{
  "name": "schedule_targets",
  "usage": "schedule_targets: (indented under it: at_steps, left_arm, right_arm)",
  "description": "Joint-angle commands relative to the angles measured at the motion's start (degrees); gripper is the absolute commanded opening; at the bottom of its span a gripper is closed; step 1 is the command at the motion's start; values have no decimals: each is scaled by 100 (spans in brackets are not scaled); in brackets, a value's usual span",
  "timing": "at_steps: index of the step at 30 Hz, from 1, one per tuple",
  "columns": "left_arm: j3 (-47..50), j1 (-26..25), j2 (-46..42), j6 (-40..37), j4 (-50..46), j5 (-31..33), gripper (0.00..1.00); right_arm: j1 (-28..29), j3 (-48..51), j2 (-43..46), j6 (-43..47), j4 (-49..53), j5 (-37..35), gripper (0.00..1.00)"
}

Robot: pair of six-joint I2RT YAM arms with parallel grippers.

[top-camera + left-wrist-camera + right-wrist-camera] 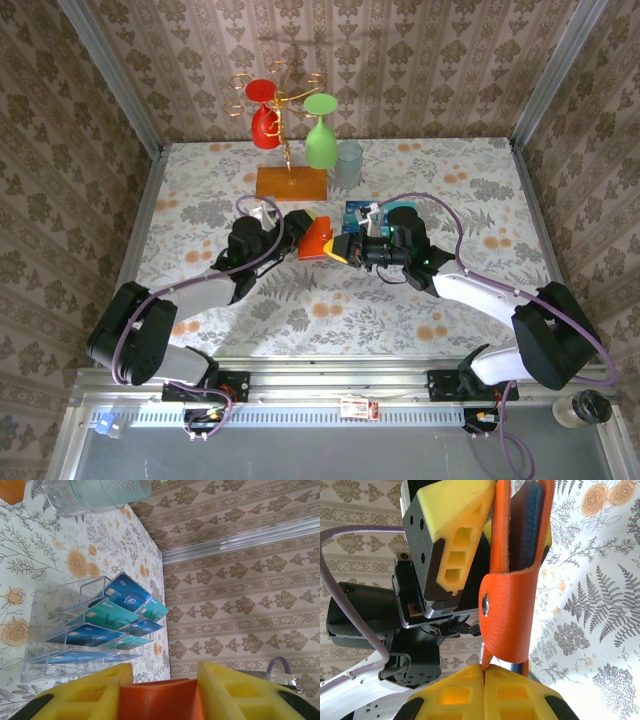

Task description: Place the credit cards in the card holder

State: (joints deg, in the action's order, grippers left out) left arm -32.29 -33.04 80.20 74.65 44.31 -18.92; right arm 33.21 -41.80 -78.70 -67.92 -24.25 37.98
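**benchrat:** Looking at the top cam first: both arms meet mid-table, and the wallet [318,240] hangs in the air between the left gripper [302,233] and the right gripper [347,251]. Why two arms on one wallet?

**yam_fan:** My guess is one holds the body while the other pulls the flap, so the pockets gape for a card. The cards [355,212] sit just to the right of the wallet, and neither gripper has one.

**benchrat:** Left wrist cam?

**yam_fan:** The wallet's orange edge fills the gap between the two yellow fingers [85,695] and touches both, as far as I can see. So the jaws are partly spread and closing across the wallet's thickness. Beyond it the clear rack [45,605] stands on the table [30,575] with blue and teal cards in its tiers. A cup [95,495] is further off.

**benchrat:** And the right wrist?

**yam_fan:** Its own fingers [455,695] are pressed together, with only the thin end of the snap flap [505,625] nipped in the seam. Above that, one left finger lies flat on the wallet's outer face. The covers are only slightly apart, and dark grey-blue layers show between them. I can't tell if those are just pockets or a card too. I'd say loading hasn't really begun, and the risk is the flap slipping out of that thin pinch.
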Motion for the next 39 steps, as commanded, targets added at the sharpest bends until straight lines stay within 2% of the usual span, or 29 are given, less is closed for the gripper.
schedule_targets:
  at_steps: [1, 8, 10, 13, 16, 19, 24, 33, 39]
  left_arm:
    - [75, -62, 30, 19, 344, -123, 36]
    - [151, -53, 73, 14, 528, -99, 19]
    - [179, -53, 98, -28, 582, -77, 13]
    - [164, -45, 128, -170, 574, -86, 2]
    - [147, -45, 149, -370, 501, -77, 0]
    - [135, -52, 144, -575, 408, -80, 0]
    - [170, -100, 114, -782, 300, 23, 0]
    - [136, -228, 153, -796, 275, 125, 0]
    - [136, -262, 131, -800, 264, 186, 0]
  right_arm:
    - [-51, 92, 66, 5, -195, 1, 0]
    - [-117, 135, -54, 24, -210, 17, 1]
    - [-186, 154, -51, 128, -57, 23, 20]
    - [-329, 216, 133, 448, 496, -97, 39]
    - [-411, 53, 422, 1142, 1670, -490, 46]
    - [-378, -405, 581, 2083, 3185, -1132, 49]
    - [-211, -1052, 467, 2851, 4413, -1897, 53]
    - [581, -2364, -535, 3383, 5085, -2883, 56]
    - [825, -2949, -1124, 3461, 5083, -3030, 56]
